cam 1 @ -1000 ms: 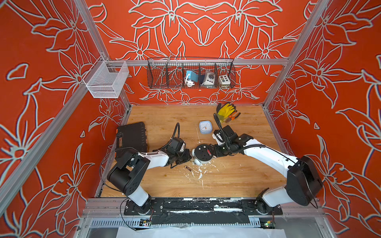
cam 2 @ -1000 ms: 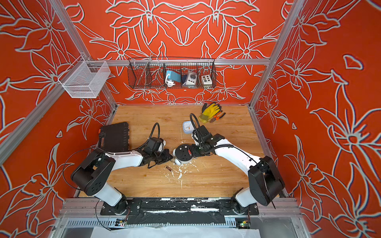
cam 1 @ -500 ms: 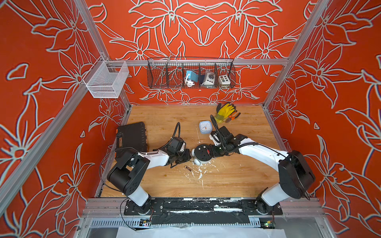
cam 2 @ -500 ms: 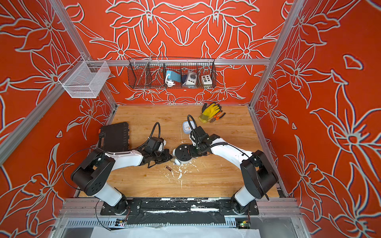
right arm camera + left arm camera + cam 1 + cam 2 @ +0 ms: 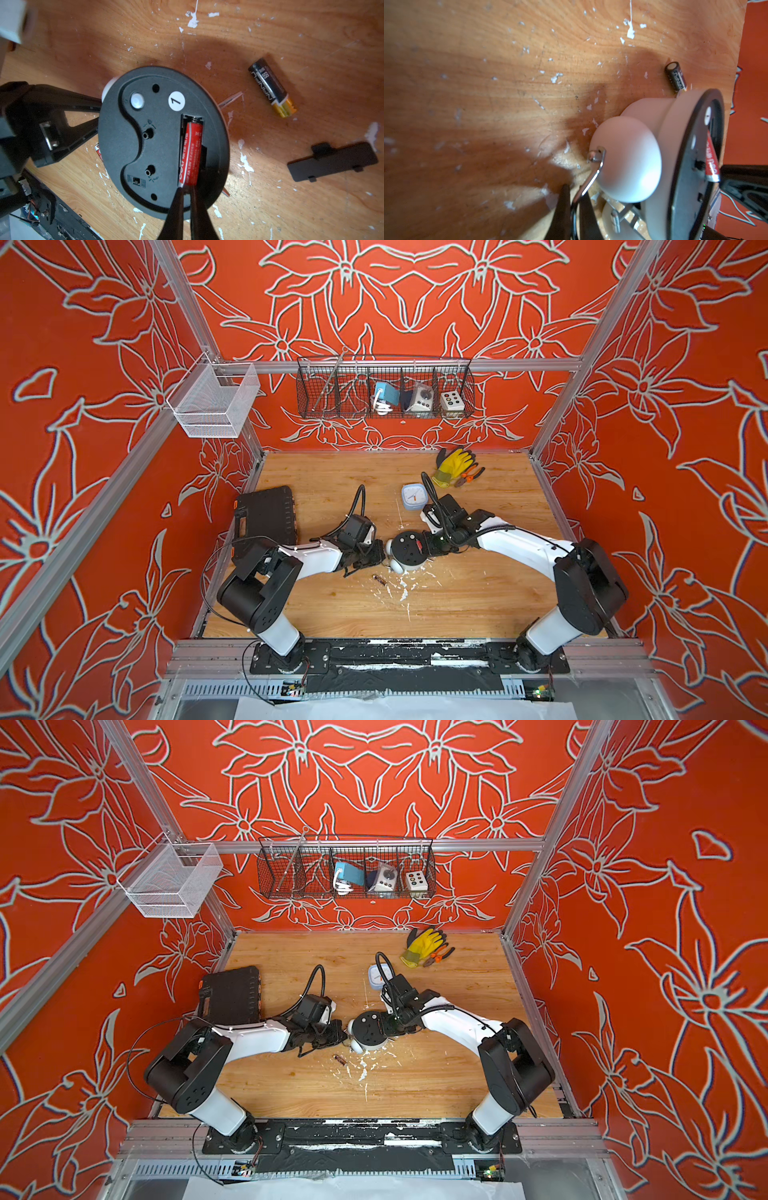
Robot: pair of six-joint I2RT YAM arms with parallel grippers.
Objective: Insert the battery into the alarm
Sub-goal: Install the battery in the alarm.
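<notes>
The alarm (image 5: 409,549) (image 5: 368,1029) lies face down on the wood, its black back (image 5: 158,128) up and a white bell (image 5: 627,160) to the side. A red battery (image 5: 192,151) (image 5: 711,164) sits tilted in the open compartment, its near end raised. My right gripper (image 5: 187,190) (image 5: 426,547) is shut, with its tips against that raised end. My left gripper (image 5: 574,193) (image 5: 380,553) is shut on the alarm's thin metal handle (image 5: 591,178). A black and gold battery (image 5: 270,87) (image 5: 379,580) lies loose beside the alarm.
The black compartment cover (image 5: 332,161) lies on the wood near the alarm. Behind it stands a pale blue square clock (image 5: 414,496), with a yellow glove (image 5: 453,462) and pliers (image 5: 469,476) farther back. A black case (image 5: 266,516) sits at the left wall.
My right gripper has moved in over the alarm's back and its jaws have narrowed onto the red battery's end. The left arm has stayed put.
</notes>
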